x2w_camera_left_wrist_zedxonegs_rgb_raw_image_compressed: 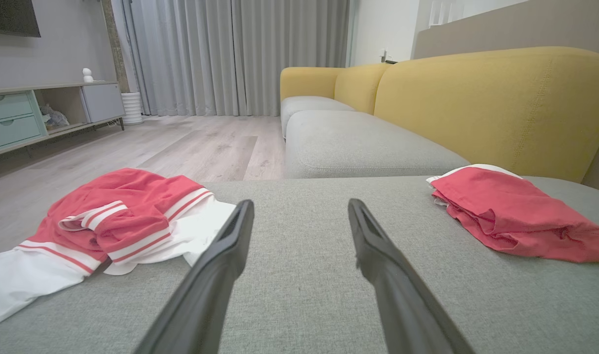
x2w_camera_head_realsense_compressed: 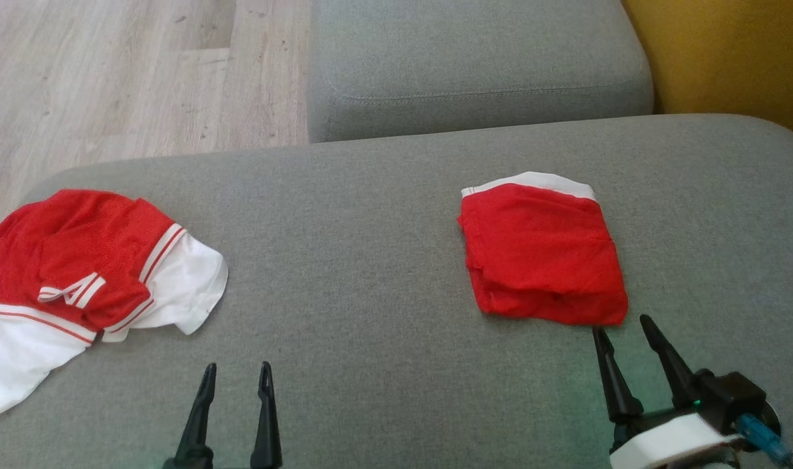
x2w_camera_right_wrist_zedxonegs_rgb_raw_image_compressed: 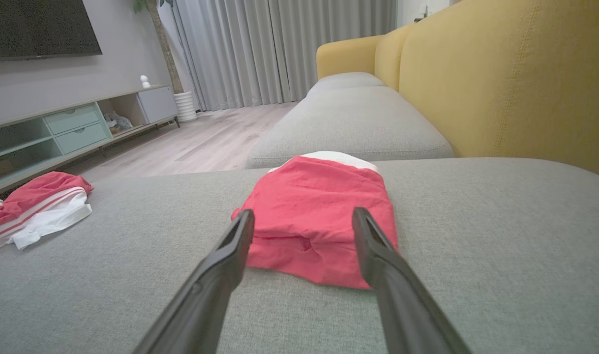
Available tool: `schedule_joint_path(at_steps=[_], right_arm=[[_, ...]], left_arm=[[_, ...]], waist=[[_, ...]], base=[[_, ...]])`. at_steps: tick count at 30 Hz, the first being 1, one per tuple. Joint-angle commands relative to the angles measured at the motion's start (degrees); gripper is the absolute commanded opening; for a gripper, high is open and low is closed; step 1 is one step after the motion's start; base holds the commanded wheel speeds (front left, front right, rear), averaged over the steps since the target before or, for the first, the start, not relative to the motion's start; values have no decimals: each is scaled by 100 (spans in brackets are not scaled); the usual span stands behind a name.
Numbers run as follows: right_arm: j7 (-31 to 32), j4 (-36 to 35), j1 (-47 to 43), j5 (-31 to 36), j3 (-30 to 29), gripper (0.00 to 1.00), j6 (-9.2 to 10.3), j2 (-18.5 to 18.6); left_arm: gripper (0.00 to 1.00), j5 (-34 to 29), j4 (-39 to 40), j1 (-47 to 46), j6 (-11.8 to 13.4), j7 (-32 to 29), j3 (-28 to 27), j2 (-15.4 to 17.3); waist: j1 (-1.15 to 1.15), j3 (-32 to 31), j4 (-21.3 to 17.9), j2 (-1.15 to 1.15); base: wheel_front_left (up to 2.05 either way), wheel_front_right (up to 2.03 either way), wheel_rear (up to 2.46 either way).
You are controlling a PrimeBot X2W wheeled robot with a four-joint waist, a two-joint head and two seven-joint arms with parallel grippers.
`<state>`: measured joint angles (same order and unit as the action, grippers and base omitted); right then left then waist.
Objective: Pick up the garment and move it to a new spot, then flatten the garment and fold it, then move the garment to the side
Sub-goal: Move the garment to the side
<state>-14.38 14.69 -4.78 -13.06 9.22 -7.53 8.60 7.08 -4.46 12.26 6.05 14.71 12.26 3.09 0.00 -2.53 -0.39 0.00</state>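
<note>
Left gripper, right gripper: both wide open, empty. Crumpled garment far left on the sofa cushion — folded garment right. You'd best pinch a thick red bunch (not the white hem).

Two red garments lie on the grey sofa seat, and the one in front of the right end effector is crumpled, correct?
Not quite: the red garment in front of the right end effector is neatly folded, not crumpled, as the head view shows. The rest holds.
</note>
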Motion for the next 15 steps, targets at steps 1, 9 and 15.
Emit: schedule_joint_path(at_steps=[1, 9, 15], right_arm=[[-62, -198, 75, 30, 92, 100, 4, 32], [-62, -207, 59, 69, 74, 100, 4, 34], [-62, -216, 90, 86, 74, 100, 4, 101]], left_arm=[[100, -32, 153, -135, 7, 29, -186, -21], [100, -26, 139, -116, 13, 29, -143, -21], [100, -16, 147, -132, 17, 29, -103, -21]], waist=[[0, 5, 1, 0], [0, 19, 11, 0], [0, 95, 23, 0]], base=[[0, 0, 0], [0, 0, 0], [0, 0, 0]])
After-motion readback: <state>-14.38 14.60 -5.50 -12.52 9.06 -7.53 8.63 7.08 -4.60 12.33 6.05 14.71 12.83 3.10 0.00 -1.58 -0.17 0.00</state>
